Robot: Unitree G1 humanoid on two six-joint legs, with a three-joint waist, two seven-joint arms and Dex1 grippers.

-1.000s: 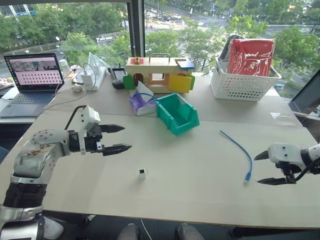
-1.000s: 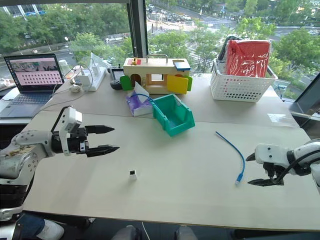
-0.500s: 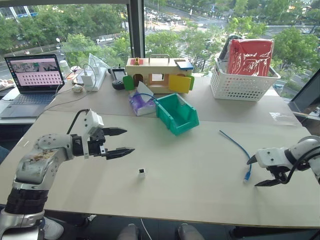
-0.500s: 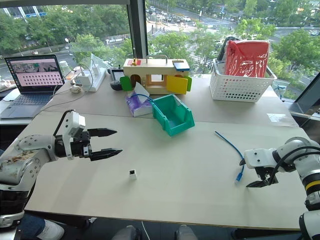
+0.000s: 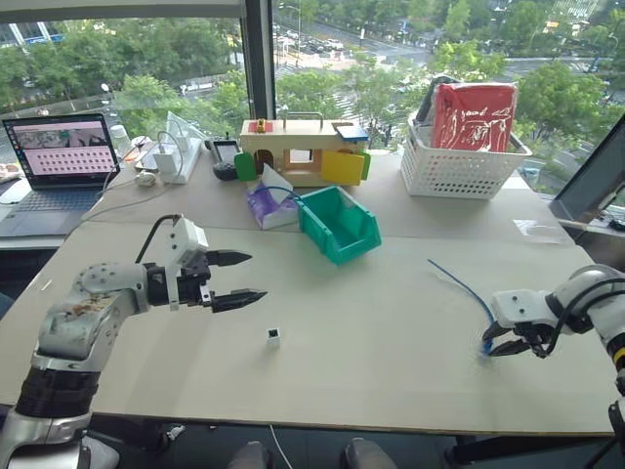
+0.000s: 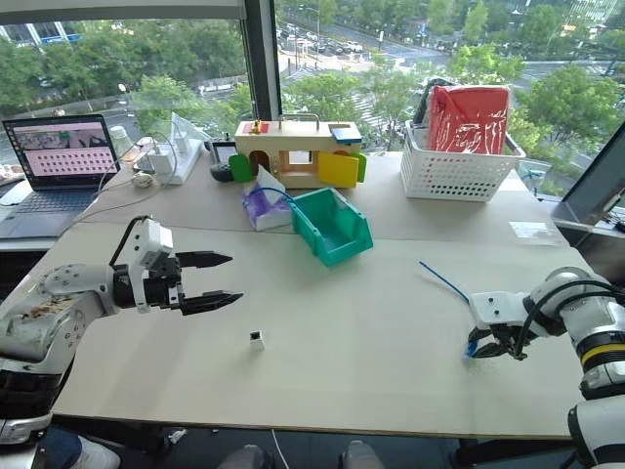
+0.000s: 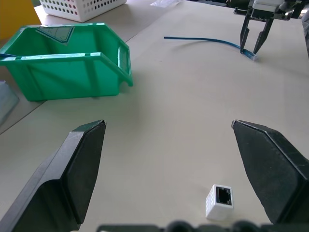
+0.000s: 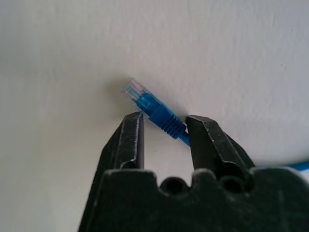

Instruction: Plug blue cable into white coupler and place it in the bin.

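Right wrist view: right gripper jaws narrowed around blue cable behind its plug, on table. Left gripper jaws wide, empty, above white coupler.

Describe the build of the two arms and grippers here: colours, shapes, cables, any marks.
Both arms are light grey-white shells with black joints. The left arm has brownish scuffs, a ribbed black forearm section, a white wrist block and a looping black cable. The left gripper and right gripper each carry two black, pointed fingers. Black cables loop beside the right wrist.
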